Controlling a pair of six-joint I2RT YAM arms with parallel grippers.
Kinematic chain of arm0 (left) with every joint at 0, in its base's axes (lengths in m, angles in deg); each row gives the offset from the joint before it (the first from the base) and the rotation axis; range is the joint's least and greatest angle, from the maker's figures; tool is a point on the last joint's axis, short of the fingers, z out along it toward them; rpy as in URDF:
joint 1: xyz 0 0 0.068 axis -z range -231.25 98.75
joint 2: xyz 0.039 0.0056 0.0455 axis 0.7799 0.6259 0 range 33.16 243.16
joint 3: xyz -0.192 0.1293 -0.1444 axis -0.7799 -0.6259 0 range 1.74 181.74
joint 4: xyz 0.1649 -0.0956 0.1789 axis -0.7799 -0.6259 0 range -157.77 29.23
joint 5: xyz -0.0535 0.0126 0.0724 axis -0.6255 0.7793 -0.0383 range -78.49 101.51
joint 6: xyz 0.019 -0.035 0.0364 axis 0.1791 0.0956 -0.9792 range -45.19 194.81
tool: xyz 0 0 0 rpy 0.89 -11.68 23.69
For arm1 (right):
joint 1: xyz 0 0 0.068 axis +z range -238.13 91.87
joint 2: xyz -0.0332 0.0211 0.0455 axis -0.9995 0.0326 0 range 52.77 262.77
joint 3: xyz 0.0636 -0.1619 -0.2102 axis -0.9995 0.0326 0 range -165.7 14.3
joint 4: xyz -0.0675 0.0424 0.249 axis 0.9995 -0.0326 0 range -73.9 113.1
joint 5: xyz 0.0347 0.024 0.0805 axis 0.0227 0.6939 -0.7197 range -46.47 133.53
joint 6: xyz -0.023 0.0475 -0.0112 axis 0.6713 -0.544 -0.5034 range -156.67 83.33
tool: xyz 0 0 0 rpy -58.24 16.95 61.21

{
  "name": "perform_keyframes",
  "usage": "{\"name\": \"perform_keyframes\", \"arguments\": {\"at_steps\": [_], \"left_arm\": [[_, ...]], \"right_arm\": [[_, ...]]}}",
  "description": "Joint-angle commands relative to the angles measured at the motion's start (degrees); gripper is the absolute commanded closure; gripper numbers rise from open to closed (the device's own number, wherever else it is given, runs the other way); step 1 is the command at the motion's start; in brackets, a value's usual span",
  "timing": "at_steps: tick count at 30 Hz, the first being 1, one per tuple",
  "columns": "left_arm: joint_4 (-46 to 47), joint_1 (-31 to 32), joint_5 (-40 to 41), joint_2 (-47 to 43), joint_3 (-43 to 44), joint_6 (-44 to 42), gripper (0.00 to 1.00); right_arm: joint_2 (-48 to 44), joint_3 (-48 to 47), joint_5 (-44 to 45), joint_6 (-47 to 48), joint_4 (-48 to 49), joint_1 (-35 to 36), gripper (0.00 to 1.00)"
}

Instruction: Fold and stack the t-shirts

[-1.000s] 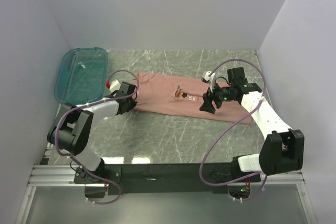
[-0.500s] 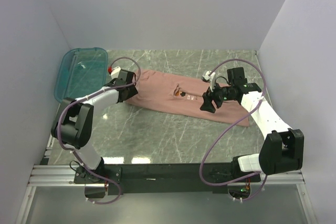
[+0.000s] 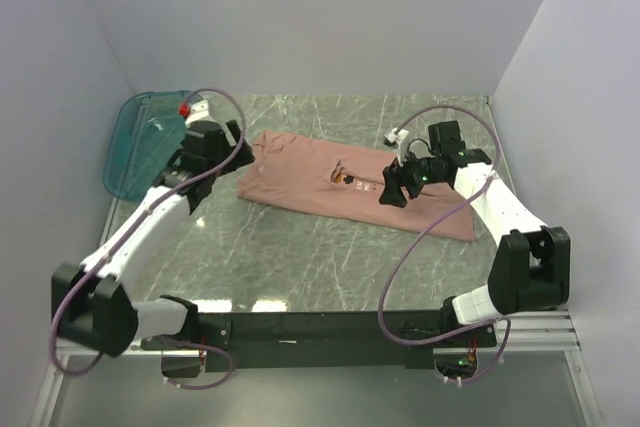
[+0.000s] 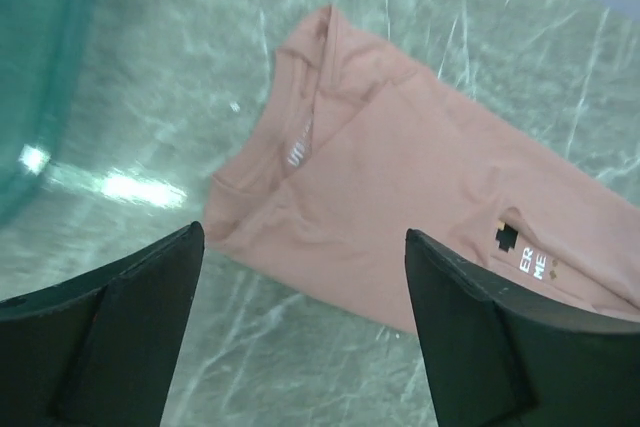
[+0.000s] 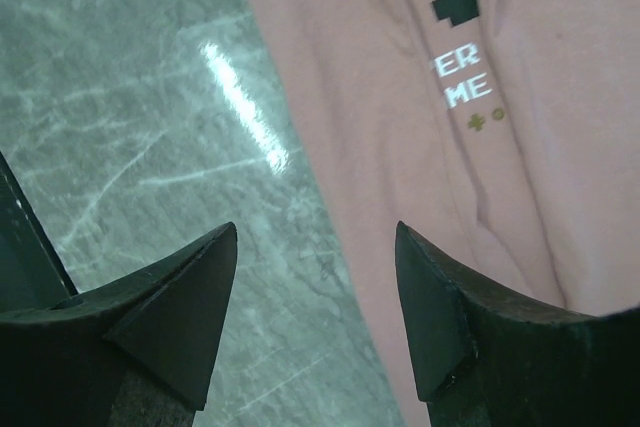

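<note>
The salmon-pink t-shirt (image 3: 300, 172) lies on the table as a long narrow band, collar end to the left and hem end to the right. In the left wrist view the t-shirt (image 4: 400, 167) shows its collar and part of the pixel print. My left gripper (image 3: 225, 147) hovers above the collar end, and in its own view the left gripper (image 4: 303, 237) is open with nothing between its fingers. My right gripper (image 3: 392, 190) hangs over the printed chest, near the shirt's front edge. The right gripper (image 5: 315, 232) is open and empty above the shirt's edge (image 5: 400, 147).
A teal translucent bin (image 3: 150, 137) stands at the back left, close behind the left arm, and its wall (image 4: 40, 47) fills the left wrist view's left side. Grey walls close in the marble table (image 3: 330, 257).
My left gripper has opened, let go of the shirt's collar end and lifted back-left toward the bin. The collar end now lies on the table. The right gripper has barely shifted.
</note>
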Motion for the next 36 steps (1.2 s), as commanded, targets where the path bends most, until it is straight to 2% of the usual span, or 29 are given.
{"name": "perform_keyframes", "arguments": {"at_steps": [1, 6, 9, 10, 11, 14, 15, 16, 17, 20, 22, 27, 32, 36], "left_arm": [[-3.2, -4.2, -3.1, -7.0, 0.0, -7.4, 0.12], [-2.7, -4.9, -6.0, -19.0, -7.1, -14.7, 0.11], [-3.3, -4.8, -6.4, -22.9, -11.5, -16.1, 0.11], [-3.4, -4.6, -5.7, -23.4, -12.3, -16.2, 0.11], [-4.0, -4.5, -5.1, -24.1, -12.1, -16.5, 0.11], [-1.9, -4.5, -6.0, -24.6, -12.9, -17.0, 0.11], [-1.1, -4.5, -6.3, -24.4, -13.0, -17.3, 0.12], [-1.5, -4.5, -6.1, -23.8, -12.1, -17.6, 0.12], [-1.8, -4.5, -6.0, -22.7, -11.7, -17.7, 0.12], [-2.2, -4.7, -6.8, -22.1, -11.3, -17.4, 0.13], [-2.0, -4.7, -6.8, -23.1, -11.7, -17.3, 0.13], [-2.0, -4.7, -6.3, -24.2, -12.1, -17.0, 0.13], [-2.1, -4.7, -6.1, -24.3, -12.0, -17.0, 0.13], [-1.9, -4.7, -6.1, -24.4, -12.2, -16.9, 0.13]], "right_arm": [[5.4, -7.3, 0.2, -5.6, 0.0, -0.3, 0.29], [15.7, -21.0, 5.8, -5.2, -6.5, -1.4, 0.29], [21.6, -28.8, 6.4, 0.0, -14.4, -3.4, 0.29], [23.0, -29.8, 5.4, 6.2, -20.3, -4.0, 0.29], [22.8, -29.7, 6.0, 8.8, -22.1, -3.9, 0.29], [15.3, -18.9, 13.4, 15.1, -19.2, 0.1, 0.29], [12.4, -10.6, 15.7, 15.4, -16.8, 1.6, 0.29], [7.0, -6.5, 18.4, 14.3, -11.0, 3.1, 0.29], [4.6, -2.8, 25.1, 13.4, -8.2, 6.7, 0.29], [-3.1, 9.6, 32.0, 10.9, 0.5, 11.9, 0.29], [-5.1, 12.1, 35.5, 8.4, 5.2, 14.8, 0.29], [-2.9, 14.5, 43.9, 5.5, 11.5, 16.0, 0.31], [-1.9, 17.1, 45.0, 6.0, 13.0, 16.4, 0.32], [-1.1, 18.5, 45.0, 6.0, 13.8, 16.6, 0.37]]}}
